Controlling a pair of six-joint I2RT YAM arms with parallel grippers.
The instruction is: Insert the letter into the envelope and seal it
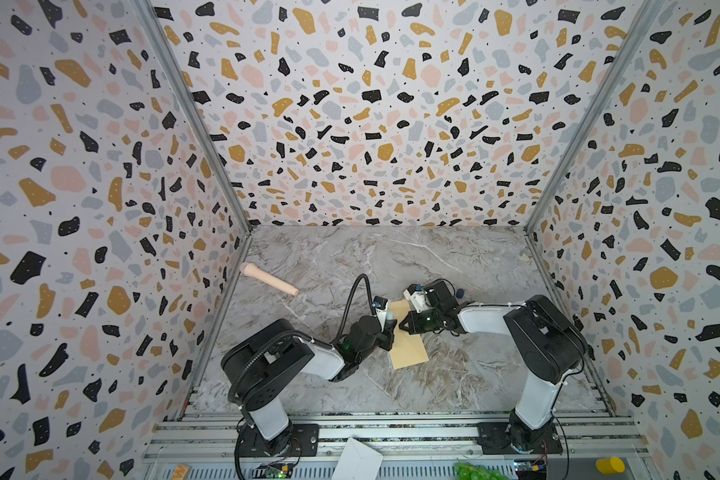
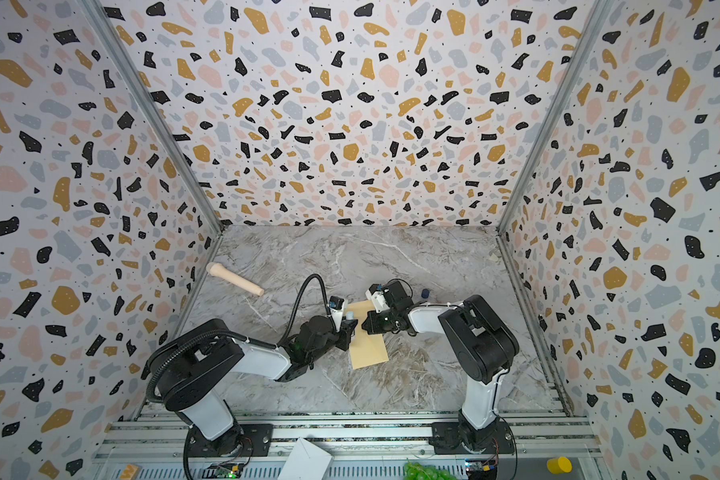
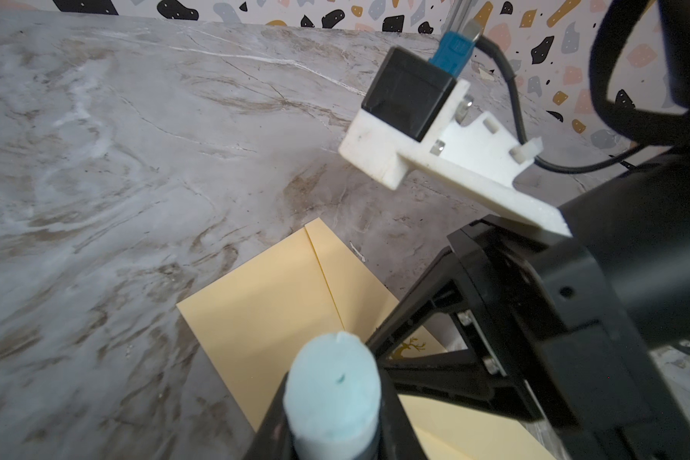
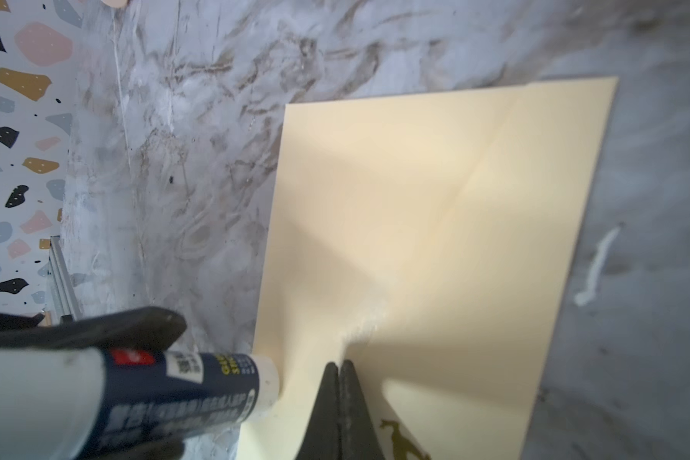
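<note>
While the envelope (image 4: 435, 199) lies on the table (image 1: 391, 257), its flap (image 4: 359, 318) is under the shut right gripper (image 4: 338, 364) and a glue stick (image 4: 224, 382) is held by the left gripper (image 1: 390, 328). Glue should be rubbed on softly so nothing tears.

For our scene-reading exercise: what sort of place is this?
Probably a robotics test booth: a left arm and right arm bolted to an aluminium rail, boxed in by patterned walls around a marble-look tabletop.

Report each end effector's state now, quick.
Left end effector: closed on the glue stick.
Right end effector: closed, empty, over the envelope.
</note>
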